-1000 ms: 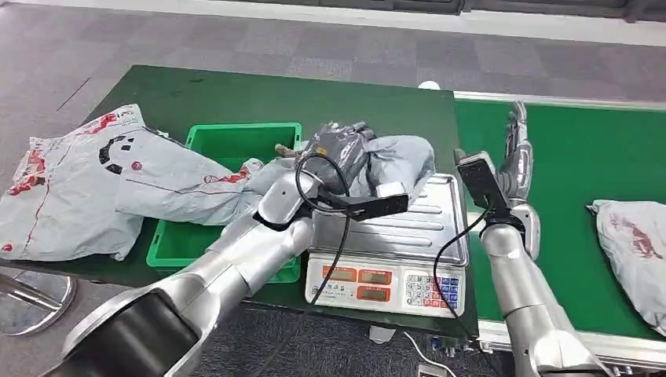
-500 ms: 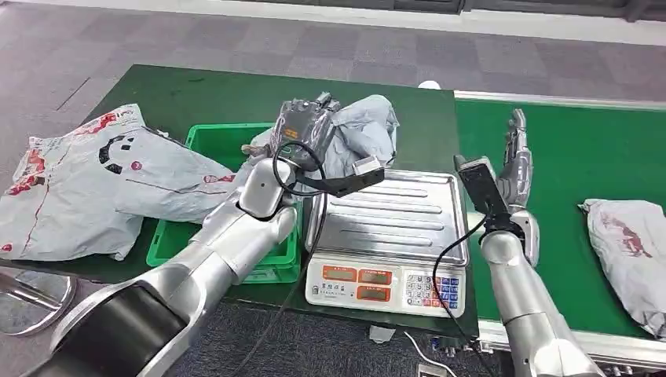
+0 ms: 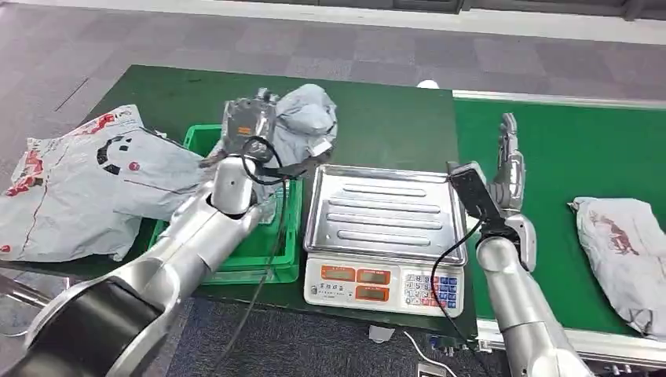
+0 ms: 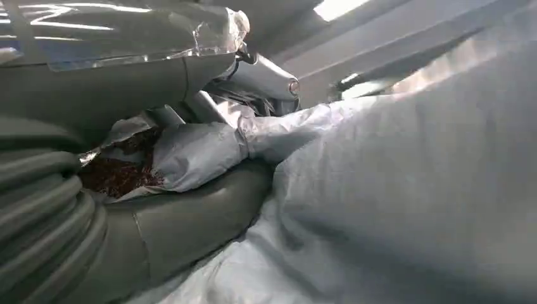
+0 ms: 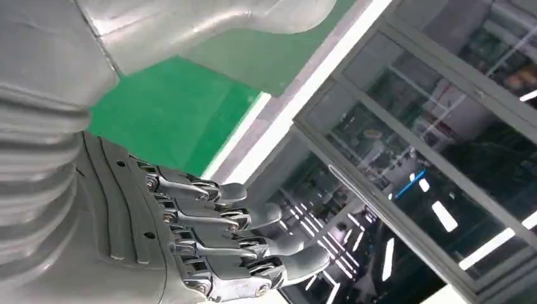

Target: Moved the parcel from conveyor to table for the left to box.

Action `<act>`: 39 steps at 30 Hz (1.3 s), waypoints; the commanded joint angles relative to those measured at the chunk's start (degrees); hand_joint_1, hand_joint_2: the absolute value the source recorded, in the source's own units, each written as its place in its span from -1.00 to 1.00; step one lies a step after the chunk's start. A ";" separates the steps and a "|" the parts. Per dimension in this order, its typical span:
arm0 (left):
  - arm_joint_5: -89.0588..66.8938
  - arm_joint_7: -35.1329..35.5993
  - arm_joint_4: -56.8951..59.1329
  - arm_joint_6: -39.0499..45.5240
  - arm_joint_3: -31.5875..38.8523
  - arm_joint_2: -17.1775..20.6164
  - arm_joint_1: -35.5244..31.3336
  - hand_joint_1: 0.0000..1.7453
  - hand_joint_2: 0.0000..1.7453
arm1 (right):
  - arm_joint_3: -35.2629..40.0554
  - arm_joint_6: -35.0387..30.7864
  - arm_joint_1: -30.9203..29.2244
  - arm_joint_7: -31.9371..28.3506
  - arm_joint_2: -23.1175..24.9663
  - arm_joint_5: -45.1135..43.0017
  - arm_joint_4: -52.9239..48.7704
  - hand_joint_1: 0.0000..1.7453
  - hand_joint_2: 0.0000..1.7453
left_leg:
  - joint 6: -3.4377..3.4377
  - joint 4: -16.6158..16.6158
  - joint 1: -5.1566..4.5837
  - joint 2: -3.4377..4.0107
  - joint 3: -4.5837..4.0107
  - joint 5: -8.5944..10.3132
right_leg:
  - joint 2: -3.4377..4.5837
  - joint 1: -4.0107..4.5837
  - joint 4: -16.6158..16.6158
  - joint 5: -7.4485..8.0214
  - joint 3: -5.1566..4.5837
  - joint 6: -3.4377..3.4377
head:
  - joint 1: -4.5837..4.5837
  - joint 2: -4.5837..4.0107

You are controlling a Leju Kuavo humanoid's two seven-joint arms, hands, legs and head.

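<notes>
three grey parcels in the head view: one parcel gripped in the left hand and held up over the far end of the green bin, one flat pile at the desk's left edge, one on the conveyor at its right edge. one scale sits at the desk's near edge. the left wrist view shows the thumb pressed into the bag's crumpled plastic. the right hand stands upright, fingers straight and apart — holding nothing.
</notes>
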 commanded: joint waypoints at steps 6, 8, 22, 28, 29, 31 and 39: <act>-3.19 6.99 6.94 -10.12 13.76 9.24 -1.27 1.00 1.00 | 1.82 2.07 -5.80 -1.43 -1.49 -2.95 7.38 -1.00 1.00 | 0.07 -0.05 0.03 0.21 0.15 -0.05 | 0.19 0.06 -0.07 0.02 0.09 -0.14 | 0.00 0.00; -3.68 7.01 6.61 -10.67 13.96 9.48 -0.93 1.00 1.00 | 2.28 2.15 -5.55 -1.91 -1.79 -3.64 7.64 -1.00 1.00 | 0.06 -0.03 0.04 0.17 0.12 -0.04 | 0.15 0.06 -0.07 0.01 0.07 -0.13 | -0.02 0.00; 2.46 -2.55 5.90 -10.50 23.37 6.66 1.24 -1.00 1.00 | 5.56 2.26 -5.82 -2.37 -4.17 -7.02 8.39 -1.00 1.00 | 0.10 -0.11 0.02 0.09 0.19 -0.02 | 0.08 0.06 -0.16 0.02 0.15 -0.16 | -0.02 0.00; 14.75 -21.10 3.61 -5.95 34.06 1.23 -0.41 -1.00 1.00 | 5.63 0.91 -3.42 -0.92 -3.88 -6.68 5.87 -1.00 1.00 | 0.14 -0.05 0.07 -0.05 0.12 -0.03 | -0.06 0.11 -0.16 -0.01 0.16 -0.19 | -0.02 0.00; 14.68 -20.89 3.60 -6.03 34.02 1.01 -0.61 -1.00 1.00 | 5.60 0.95 -3.27 -0.91 -3.98 -6.68 5.77 -1.00 1.00 | 0.10 0.00 0.06 -0.06 0.06 -0.02 | -0.07 0.09 -0.10 -0.02 0.09 -0.15 | -0.02 0.00; 20.38 -27.76 2.56 -7.51 37.51 -1.36 -1.24 -1.00 1.00 | 5.02 0.92 -2.79 -0.68 -4.32 -6.60 5.24 -1.00 1.00 | 0.09 0.07 0.07 -0.25 -0.03 0.00 | -0.26 0.10 -0.07 -0.05 0.08 -0.14 | -0.02 0.00; 32.25 -38.10 1.04 -11.25 43.22 -5.10 -2.21 -1.00 1.00 | 2.42 0.08 -0.60 0.68 -4.14 -4.77 2.64 -1.00 1.00 | 0.11 0.09 0.07 -0.24 -0.03 -0.01 | -0.26 0.10 -0.06 -0.04 0.07 -0.17 | -0.02 0.00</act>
